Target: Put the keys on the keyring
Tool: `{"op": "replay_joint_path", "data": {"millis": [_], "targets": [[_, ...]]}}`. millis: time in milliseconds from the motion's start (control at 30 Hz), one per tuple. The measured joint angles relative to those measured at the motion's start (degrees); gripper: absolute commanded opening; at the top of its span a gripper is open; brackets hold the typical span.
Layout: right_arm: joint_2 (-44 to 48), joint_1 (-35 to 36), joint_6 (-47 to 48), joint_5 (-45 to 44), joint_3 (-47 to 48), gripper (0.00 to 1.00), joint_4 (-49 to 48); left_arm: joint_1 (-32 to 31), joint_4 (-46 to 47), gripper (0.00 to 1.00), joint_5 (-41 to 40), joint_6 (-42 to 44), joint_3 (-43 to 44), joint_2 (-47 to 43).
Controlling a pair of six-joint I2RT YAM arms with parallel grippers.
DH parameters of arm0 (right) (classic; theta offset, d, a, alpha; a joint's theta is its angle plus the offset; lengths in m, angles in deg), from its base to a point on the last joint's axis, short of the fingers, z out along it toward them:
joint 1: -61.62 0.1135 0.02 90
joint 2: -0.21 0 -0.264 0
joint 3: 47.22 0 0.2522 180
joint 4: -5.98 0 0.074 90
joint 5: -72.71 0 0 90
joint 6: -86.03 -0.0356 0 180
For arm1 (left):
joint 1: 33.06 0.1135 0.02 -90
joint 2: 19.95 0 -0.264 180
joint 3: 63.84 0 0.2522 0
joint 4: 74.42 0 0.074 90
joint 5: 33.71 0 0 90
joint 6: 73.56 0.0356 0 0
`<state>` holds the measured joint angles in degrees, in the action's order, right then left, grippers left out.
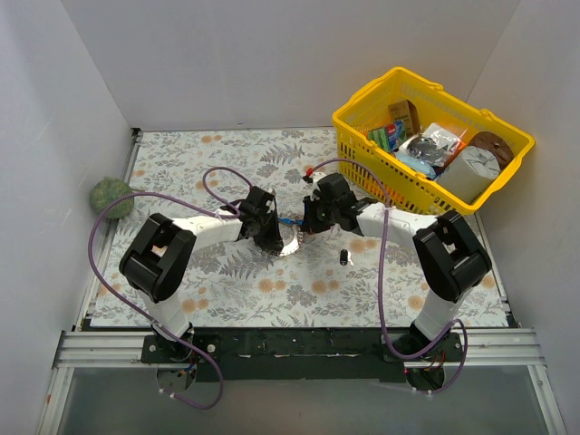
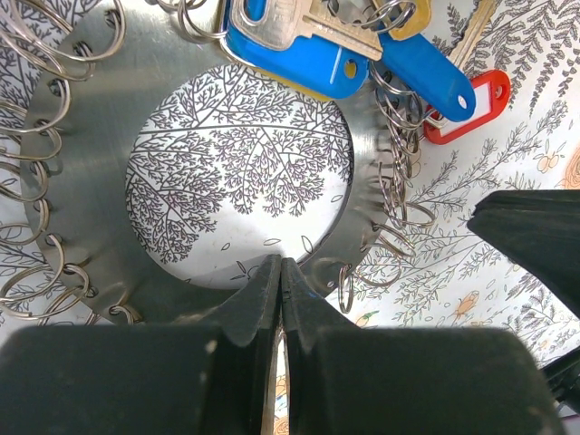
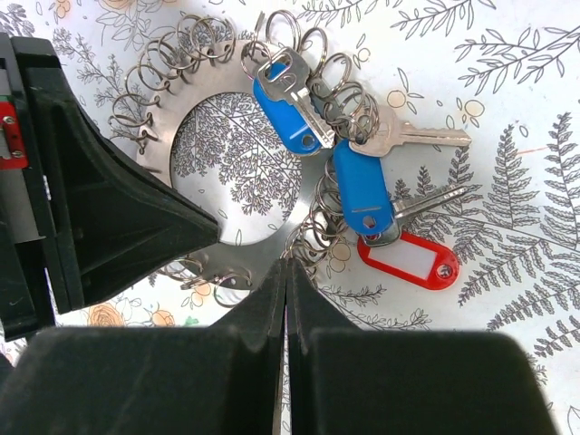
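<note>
The keyring [image 2: 82, 199] is a flat silvery ring with several small wire loops along its rim. It lies between both grippers in the top view [image 1: 292, 243]. My left gripper [image 2: 281, 265] is shut on its near rim. My right gripper [image 3: 286, 265] is shut just off the rim by the loops; the ring [image 3: 222, 83] lies ahead of it. A blue-headed key [image 3: 288, 113], a blue tag [image 3: 362, 190] with a silver key and a red tag [image 3: 408, 261] hang on the loops. A small dark key [image 1: 343, 257] lies apart on the mat.
A yellow basket [image 1: 355, 107] full of items stands at the back right, close behind the right arm. A green lump [image 1: 111, 193] lies at the left wall. White walls enclose the floral mat [image 1: 236, 290]. Purple cables loop over both arms.
</note>
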<state>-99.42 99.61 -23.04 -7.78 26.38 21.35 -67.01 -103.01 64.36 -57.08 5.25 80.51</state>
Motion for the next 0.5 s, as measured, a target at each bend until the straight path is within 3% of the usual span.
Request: {"op": "replay_joint_path", "data": {"millis": [167, 233, 333, 500], "targets": [[0.8, 0.0, 1.3, -0.1, -0.4, 0.06, -0.1, -0.1, -0.4, 0.0, -0.2, 0.0, 0.0, -0.1], [0.9, 0.0, 1.9, 0.0, -1.1, 0.17, 0.0, -0.2, -0.8, 0.0, -0.5, 0.0, 0.0, -0.3], [1.1, 0.0, 3.0, 0.2, -2.1, 0.24, 0.0, -0.3, -1.5, 0.0, -0.9, -0.2, -0.5, -0.9], [1.5, 0.0, 4.5, 0.3, -3.7, 0.24, 0.0, -0.3, -2.3, 0.0, -1.2, -0.6, -1.2, -1.8]]}}
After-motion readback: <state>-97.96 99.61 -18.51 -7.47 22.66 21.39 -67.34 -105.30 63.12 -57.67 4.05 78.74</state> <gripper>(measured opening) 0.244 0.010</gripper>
